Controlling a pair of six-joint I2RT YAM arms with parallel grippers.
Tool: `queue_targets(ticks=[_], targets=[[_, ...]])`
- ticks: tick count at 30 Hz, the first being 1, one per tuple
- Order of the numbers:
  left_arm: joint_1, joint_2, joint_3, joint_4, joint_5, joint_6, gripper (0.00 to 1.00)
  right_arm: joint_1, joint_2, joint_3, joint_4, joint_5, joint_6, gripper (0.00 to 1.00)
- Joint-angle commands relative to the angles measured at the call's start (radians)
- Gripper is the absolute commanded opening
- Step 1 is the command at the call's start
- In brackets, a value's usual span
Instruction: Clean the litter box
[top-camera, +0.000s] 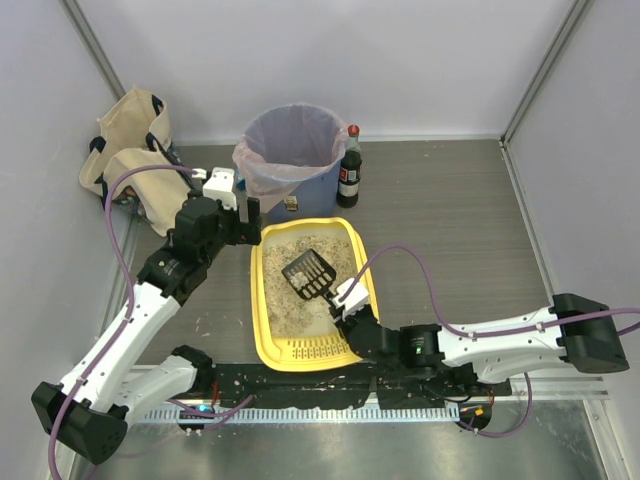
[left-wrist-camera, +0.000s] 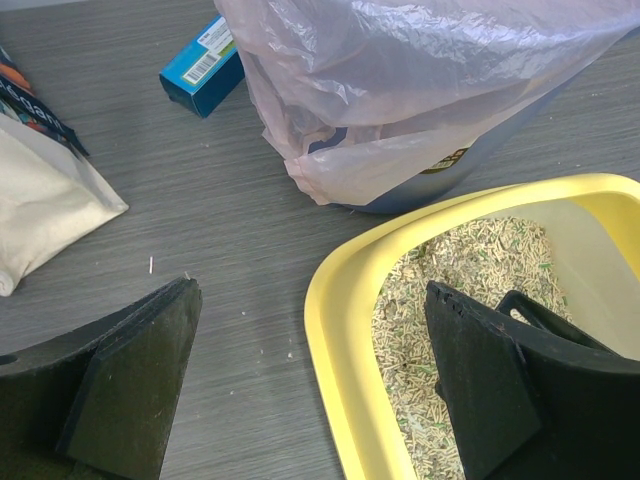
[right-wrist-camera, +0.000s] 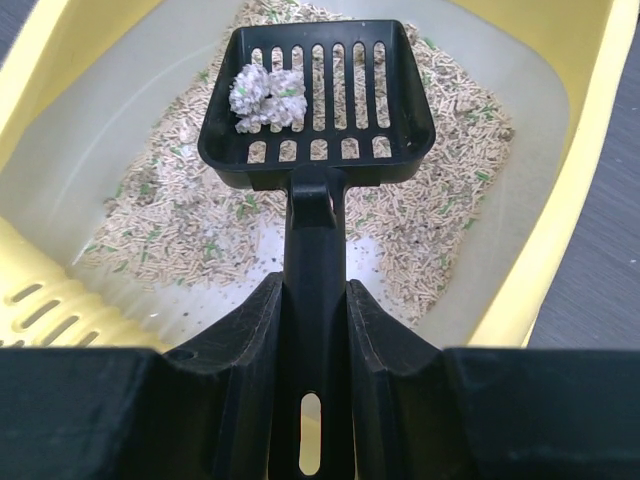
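The yellow litter box (top-camera: 262, 300) lies in the middle of the table, holding beige granules (top-camera: 290, 255). Its slotted grille (top-camera: 315, 350) is at the near end. My right gripper (top-camera: 345, 300) is shut on the handle of a black slotted scoop (top-camera: 308, 274) held above the granules. In the right wrist view the scoop (right-wrist-camera: 320, 100) carries a grey-white clump (right-wrist-camera: 265, 97), and the gripper (right-wrist-camera: 315, 300) clamps the handle from both sides. My left gripper (top-camera: 245, 215) hangs open over the box's far left corner. In the left wrist view it (left-wrist-camera: 310, 300) straddles the yellow rim (left-wrist-camera: 340, 350) and holds nothing.
A round blue bin (top-camera: 290, 150) with a clear liner stands just behind the box, close to the left gripper. A dark bottle (top-camera: 350, 168) stands to its right. Cloth bags (top-camera: 130, 150) sit at the back left, and a small blue carton (left-wrist-camera: 203, 65) lies beside the bin.
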Motion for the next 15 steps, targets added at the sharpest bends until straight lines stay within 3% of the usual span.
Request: queue_targets(ticks=[1,6,9,15], targets=[[-0.001,-0.004,-0.001,0.049,0.002,0.0,0.98,0.005,0.054,0.09,-0.074,0.096,0.013,0.01],[-0.003,-0.005,-0.002,0.054,0.005,-0.002,0.98,0.002,-0.073,0.006,0.046,0.048,0.004,0.01],[-0.001,-0.001,-0.001,0.052,0.008,-0.003,0.98,-0.001,-0.149,-0.011,0.011,0.078,0.037,0.02],[-0.003,0.002,-0.001,0.051,0.014,-0.012,0.98,-0.036,-0.274,0.015,-0.091,-0.014,0.088,0.02]])
